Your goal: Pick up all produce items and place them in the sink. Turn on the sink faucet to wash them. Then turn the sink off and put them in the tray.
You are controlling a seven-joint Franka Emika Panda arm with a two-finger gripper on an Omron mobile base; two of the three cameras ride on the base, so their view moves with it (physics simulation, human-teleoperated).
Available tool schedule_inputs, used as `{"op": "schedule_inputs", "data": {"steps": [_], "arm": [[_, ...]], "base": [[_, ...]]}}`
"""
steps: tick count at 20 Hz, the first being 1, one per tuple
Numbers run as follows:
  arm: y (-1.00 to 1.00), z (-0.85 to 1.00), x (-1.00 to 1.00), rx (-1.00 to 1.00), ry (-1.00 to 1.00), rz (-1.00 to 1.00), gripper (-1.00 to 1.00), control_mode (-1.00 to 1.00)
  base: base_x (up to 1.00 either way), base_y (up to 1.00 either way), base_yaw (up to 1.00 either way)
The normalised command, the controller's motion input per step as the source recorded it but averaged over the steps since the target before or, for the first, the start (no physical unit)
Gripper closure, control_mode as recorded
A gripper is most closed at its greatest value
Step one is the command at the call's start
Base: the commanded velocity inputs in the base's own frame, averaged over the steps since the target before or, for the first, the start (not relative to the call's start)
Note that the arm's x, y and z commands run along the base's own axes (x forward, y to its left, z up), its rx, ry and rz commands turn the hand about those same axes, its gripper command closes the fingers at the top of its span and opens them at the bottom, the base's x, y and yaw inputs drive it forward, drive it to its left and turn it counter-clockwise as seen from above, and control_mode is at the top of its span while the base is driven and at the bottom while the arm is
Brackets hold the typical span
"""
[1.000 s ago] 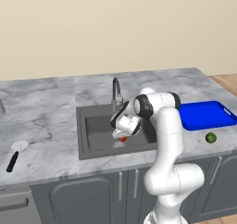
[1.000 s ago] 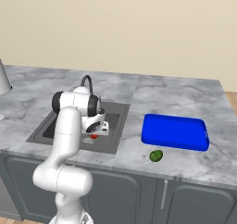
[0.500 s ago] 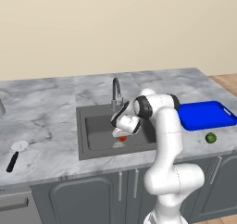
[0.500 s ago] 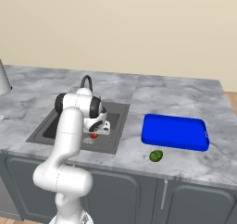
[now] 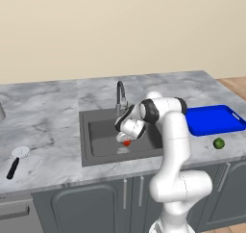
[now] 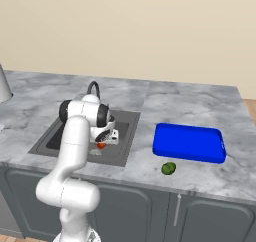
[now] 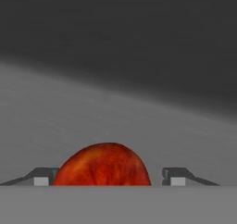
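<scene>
The red-orange produce item (image 5: pixel 126 142) (image 6: pixel 101 145) is low in the dark grey sink (image 5: pixel 98 135) (image 6: pixel 55 138), near its round drain. My gripper (image 5: pixel 126 139) (image 6: pixel 101 142) reaches down into the basin right over it. In the hand view the red item (image 7: pixel 102 165) sits between the fingertips (image 7: pixel 175 176), with a gap on its right side, so the gripper (image 7: pixel 109 177) is open around it. The green produce item (image 5: pixel 219 143) (image 6: pixel 168 168) lies on the counter in front of the blue tray (image 5: pixel 211 120) (image 6: pixel 189 142). The faucet (image 5: pixel 120 93) (image 6: pixel 93 87) stands behind the basin.
A black-handled, white-headed utensil (image 5: pixel 15 161) lies on the counter far left of the sink. A grey object (image 6: pixel 2 83) stands at the left edge of the right base view. My arm's elbow hangs over the sink's right rim.
The jaws have spread wider around the red-orange item, letting go of their hold on it. The arm has barely moved.
</scene>
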Motion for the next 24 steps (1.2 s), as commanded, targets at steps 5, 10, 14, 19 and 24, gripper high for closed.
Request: {"op": "schedule_inputs", "data": {"steps": [5,10,14,19,24], "arm": [[0.00,0.19,-0.22,0.00,-0.10,0.00,-1.00,-1.00],[0.00,0.24,-0.13,0.00,-0.05,0.00,-1.00,-1.00],[0.00,0.24,-0.06,0.00,-0.01,0.00,-1.00,-1.00],[-0.06,0.47,-0.18,0.00,-0.01,0.00,-1.00,-1.00],[-0.15,0.67,-0.29,0.00,-0.02,0.00,-1.00,-1.00]], "base": [[0.00,0.00,0.00],[0.00,0.00,0.00],[0.00,0.00,0.00],[0.00,0.00,0.00],[0.00,0.00,0.00]]}}
